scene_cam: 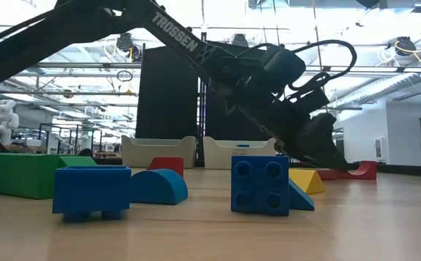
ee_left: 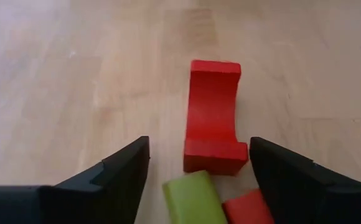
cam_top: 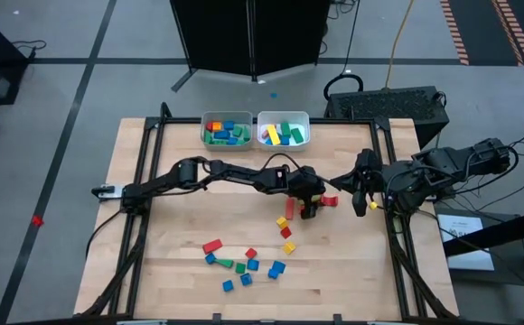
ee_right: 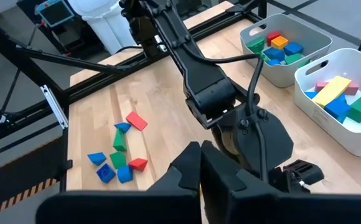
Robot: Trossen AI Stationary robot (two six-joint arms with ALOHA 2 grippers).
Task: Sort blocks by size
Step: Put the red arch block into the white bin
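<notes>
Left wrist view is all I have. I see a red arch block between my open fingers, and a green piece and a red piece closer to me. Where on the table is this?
Observer: The left gripper is a little right of the table's middle, low over the red arch block.
Operator: Where are the bins from there?
Observer: Two pale bins stand side by side at the far edge, and both hold blocks already.
Operator: Is the other arm near?
Observer: Yes. The right gripper is shut and waits close by, toward the right edge.
Operator: Are more blocks loose?
Observer: A group of loose blocks lies toward the near edge.
</notes>
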